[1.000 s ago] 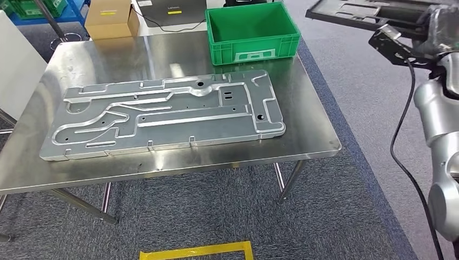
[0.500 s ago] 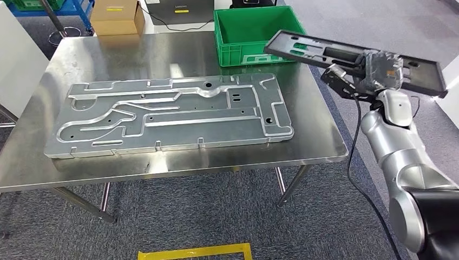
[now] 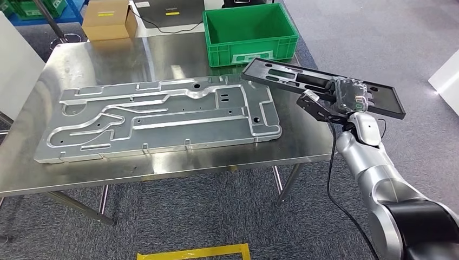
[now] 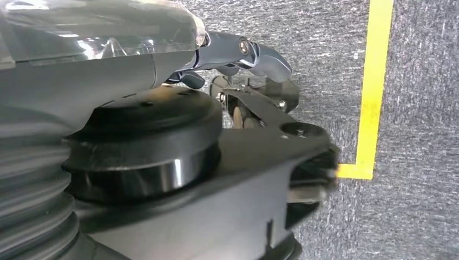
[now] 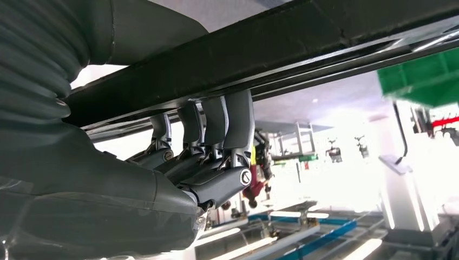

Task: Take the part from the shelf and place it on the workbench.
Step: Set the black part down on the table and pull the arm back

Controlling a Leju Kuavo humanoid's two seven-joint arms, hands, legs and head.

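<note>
The part (image 3: pixel 385 101) is a long, flat black panel with cut-outs. My right hand (image 3: pixel 349 93) grips it near its middle and holds it roughly level, above the right end of the steel workbench (image 3: pixel 303 135). One end of the panel reaches over the table near the green crate; the other end hangs out past the table's right edge. From the right wrist, the part (image 5: pixel 270 43) lies across the dark fingers (image 5: pixel 216 124), which curl against its upper side. My left hand (image 4: pixel 108 65) hangs over the carpet and holds nothing.
A large machined aluminium plate (image 3: pixel 157 119) covers most of the workbench. A green crate (image 3: pixel 249 32) stands at the back right, with a cardboard box (image 3: pixel 108 19) and a laptop (image 3: pixel 173 11) behind. Yellow tape (image 3: pixel 195 252) marks the carpet in front.
My right arm has brought the black part down and to the left, from high at the right to just above the table's right end. The camera has shifted slightly.
</note>
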